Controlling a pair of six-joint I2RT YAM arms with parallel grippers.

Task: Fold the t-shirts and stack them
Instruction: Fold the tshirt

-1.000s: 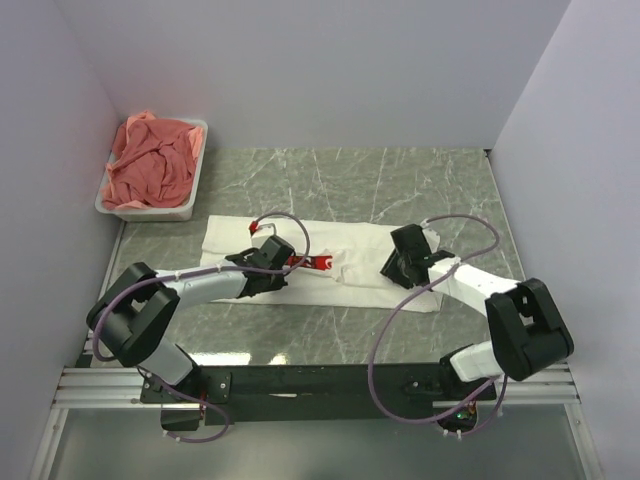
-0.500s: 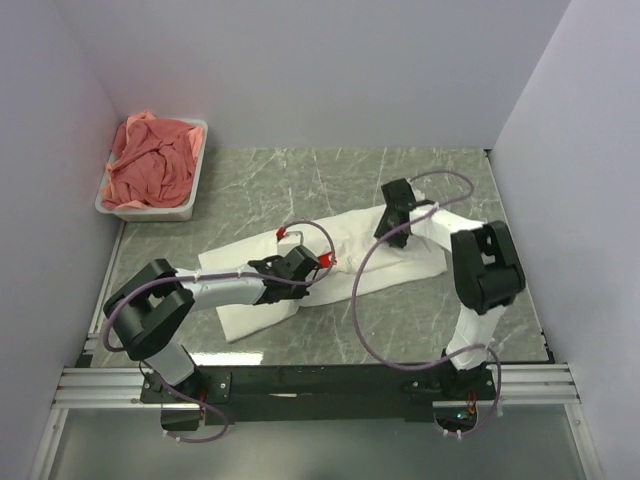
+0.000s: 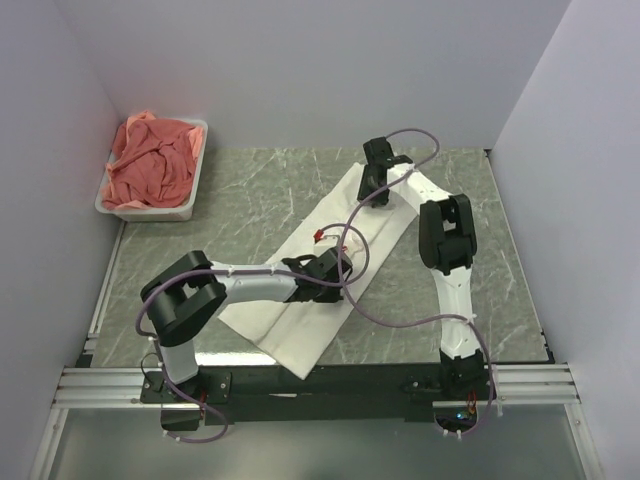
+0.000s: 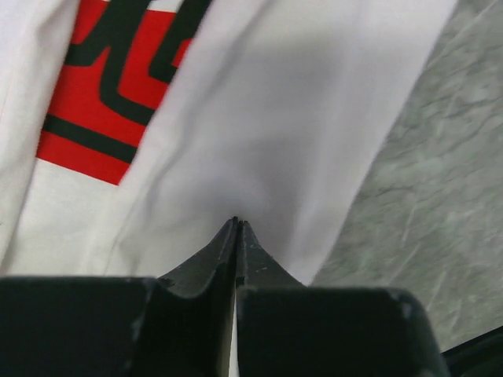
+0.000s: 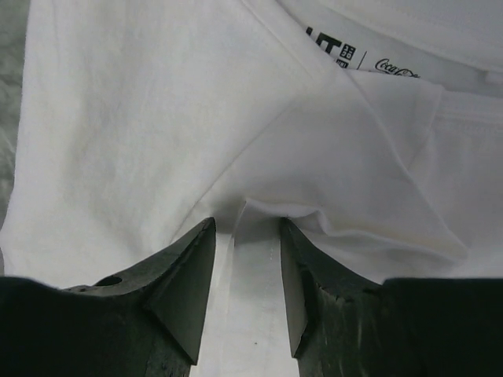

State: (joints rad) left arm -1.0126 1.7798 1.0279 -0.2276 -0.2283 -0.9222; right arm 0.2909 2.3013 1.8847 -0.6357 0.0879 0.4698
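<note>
White soft-cloth t-shirt (image 3: 300,330): lies flat and part folded as a long band, running diagonally over the green marble-patterned tabletop (image 3: 250,190) from near its front edge, left of centre, up towards the back edge, right of centre. Surface smooth, with a few shallow creases.

Red rectangular chest print (image 4: 102,86): dark strokes across it, half covered by a folded-over white flap.

Left gripper (image 3: 330,268): at mid-band. Black wedge fingers pressed together on a thin pinch of the cloth; soft creases run to the tips.

Right gripper (image 5: 244,232): at the far end, near the printed neck label (image 5: 339,52). Fingers part open, with a raised ridge of the white cloth between them.

Salmon-pink crumpled t-shirts (image 3: 150,165): heaped in a white rectangular plastic tub (image 3: 150,212), back left corner.
</note>
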